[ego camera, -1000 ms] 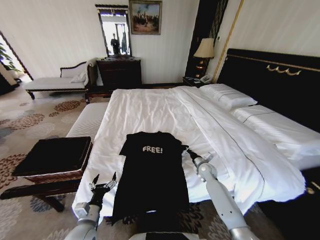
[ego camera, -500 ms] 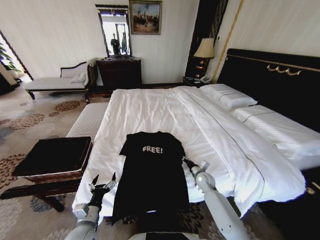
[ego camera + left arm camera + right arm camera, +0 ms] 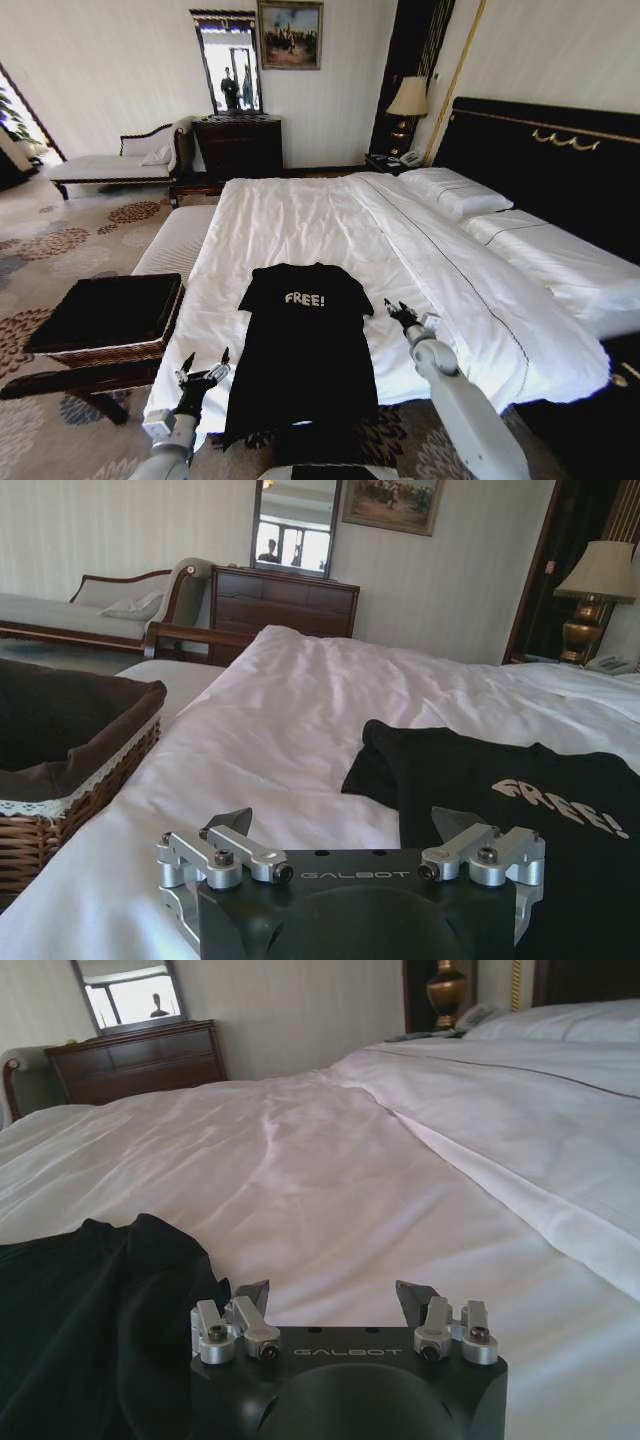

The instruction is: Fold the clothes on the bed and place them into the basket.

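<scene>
On the far left, the low brown wicker basket (image 3: 110, 315) with its black cloth lining sat on a dark wood stand beside the big bed (image 3: 300, 225) with the white cover. Next came the left gripper (image 3: 204, 365), low by the foot edge of the bed, with its two fingers spread wide and nothing in them. Just beside it lay the soft black short-sleeved T-shirt (image 3: 305, 345) with the white "FREE!" letters, spread flat on the white cover with its bottom end hanging over the edge. On the other side of the shirt, near its sleeve, the right gripper (image 3: 402, 314) was over the white cover, and its fingers were wide apart too, with nothing between them.
</scene>
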Available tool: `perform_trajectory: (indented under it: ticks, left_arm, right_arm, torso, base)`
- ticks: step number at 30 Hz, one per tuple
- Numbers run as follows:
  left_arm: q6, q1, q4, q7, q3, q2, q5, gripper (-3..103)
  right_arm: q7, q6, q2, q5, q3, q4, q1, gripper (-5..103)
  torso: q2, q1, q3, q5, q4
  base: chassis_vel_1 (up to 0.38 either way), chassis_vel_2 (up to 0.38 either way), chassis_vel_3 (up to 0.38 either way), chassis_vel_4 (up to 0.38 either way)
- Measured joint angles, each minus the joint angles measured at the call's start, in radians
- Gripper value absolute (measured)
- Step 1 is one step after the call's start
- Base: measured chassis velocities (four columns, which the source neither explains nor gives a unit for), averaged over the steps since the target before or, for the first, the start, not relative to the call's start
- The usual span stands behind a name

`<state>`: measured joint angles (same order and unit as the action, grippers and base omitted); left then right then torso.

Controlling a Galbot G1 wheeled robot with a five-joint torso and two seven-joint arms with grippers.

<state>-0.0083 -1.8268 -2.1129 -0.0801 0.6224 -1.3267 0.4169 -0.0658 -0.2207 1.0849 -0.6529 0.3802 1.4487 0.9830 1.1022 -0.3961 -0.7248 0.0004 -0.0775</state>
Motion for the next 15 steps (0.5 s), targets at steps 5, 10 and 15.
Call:
perform_trajectory:
  ticks: [5,10,15]
  left_arm:
    - [0.001,0.000,-0.001,0.000,0.002,0.002,0.001,100]
    - [-0.003,-0.001,0.013,0.003,0.005,0.000,0.004,100]
    - [-0.004,0.005,0.020,0.005,0.001,-0.002,0.005,100]
  right_arm:
    - [0.079,0.034,-0.056,0.063,-0.131,-0.079,-0.090,90]
    - [0.107,0.056,-0.051,0.073,-0.214,-0.142,-0.164,100]
    - [0.111,0.059,-0.013,0.039,-0.263,-0.206,-0.242,97]
  torso:
    - [0.000,0.000,0.000,0.0000,-0.0004]
    - [0.000,0.000,0.000,-0.0003,-0.0004]
    - [0.000,0.000,0.000,-0.0003,-0.0002]
  base:
    - [0.000,0.000,0.000,0.000]
    - [0.000,0.000,0.000,0.000]
    - [0.000,0.000,0.000,0.000]
